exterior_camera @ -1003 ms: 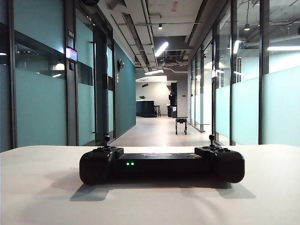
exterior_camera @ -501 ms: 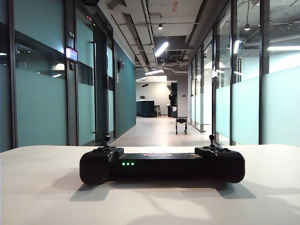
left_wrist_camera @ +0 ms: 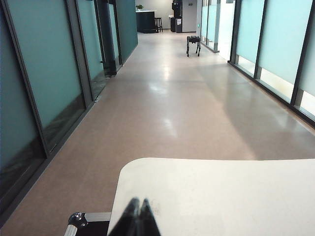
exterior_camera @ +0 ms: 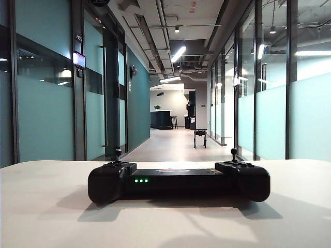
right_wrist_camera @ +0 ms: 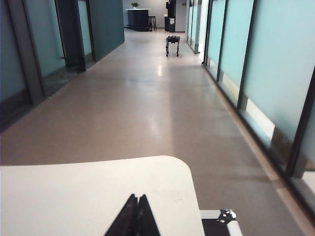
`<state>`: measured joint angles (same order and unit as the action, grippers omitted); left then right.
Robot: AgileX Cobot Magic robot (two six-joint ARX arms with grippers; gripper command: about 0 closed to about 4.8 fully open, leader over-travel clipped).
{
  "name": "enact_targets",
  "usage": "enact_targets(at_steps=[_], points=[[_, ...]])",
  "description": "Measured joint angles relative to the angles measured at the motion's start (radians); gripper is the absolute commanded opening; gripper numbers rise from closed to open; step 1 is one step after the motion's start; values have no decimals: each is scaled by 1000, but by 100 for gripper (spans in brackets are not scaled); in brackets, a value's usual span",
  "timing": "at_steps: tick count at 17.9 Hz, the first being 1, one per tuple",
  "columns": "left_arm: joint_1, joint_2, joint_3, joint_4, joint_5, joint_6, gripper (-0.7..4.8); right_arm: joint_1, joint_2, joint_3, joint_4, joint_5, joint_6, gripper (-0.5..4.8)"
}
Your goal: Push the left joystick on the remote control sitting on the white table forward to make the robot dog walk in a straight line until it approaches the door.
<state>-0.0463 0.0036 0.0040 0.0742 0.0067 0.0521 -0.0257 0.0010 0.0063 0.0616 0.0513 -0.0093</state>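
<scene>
Both grippers, left gripper (left_wrist_camera: 138, 219) and right gripper (right_wrist_camera: 134, 216), hang clenched and empty over the white table (exterior_camera: 46, 206). At 12 o'clock lies the remote control (exterior_camera: 178, 182), left joystick (exterior_camera: 118, 153) seemingly upright; far down the corridor stands the robot dog (exterior_camera: 200, 137).

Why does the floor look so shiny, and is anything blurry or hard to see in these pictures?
Left wrist view: ceiling lights glare off the polished floor; the robot dog is tiny but sharp; the shut left hand is a dark shape. Right wrist view: similar glare; the shut right hand is silhouetted. Exterior view: the remote control is backlit, casting soft shadows on the white table.
</scene>
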Motion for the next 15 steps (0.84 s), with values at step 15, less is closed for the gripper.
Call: enact_targets(at_steps=[15], points=[[0,0,0,0,0,0,-5,0,0,0,-2,0,13,-5]])
